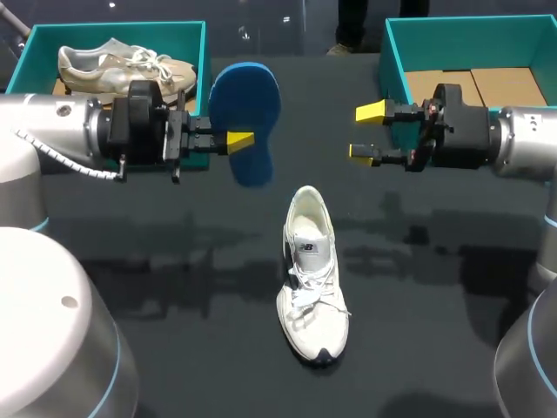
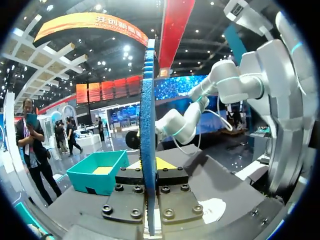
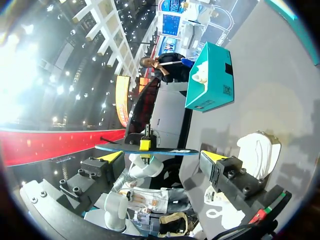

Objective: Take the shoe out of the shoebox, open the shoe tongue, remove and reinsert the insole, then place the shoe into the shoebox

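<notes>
Left gripper [image 1: 238,139] clamps insole [image 1: 247,100]; shoe [image 1: 312,279] apparently well apart.

Left fingers [image 1: 239,138] pinched, right fingers [image 1: 371,111] apart

Dark table [image 1: 191,366]. Far-left teal box [image 1: 61,35] holds beige sneaker [image 1: 122,68], seemingly sitting upright.

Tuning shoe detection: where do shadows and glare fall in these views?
Head view: soft shadows band the dark table both sides of the evenly lit shoe; right wrist view: strong lamp glare beside the insole; left wrist view: no glare on it.
</notes>
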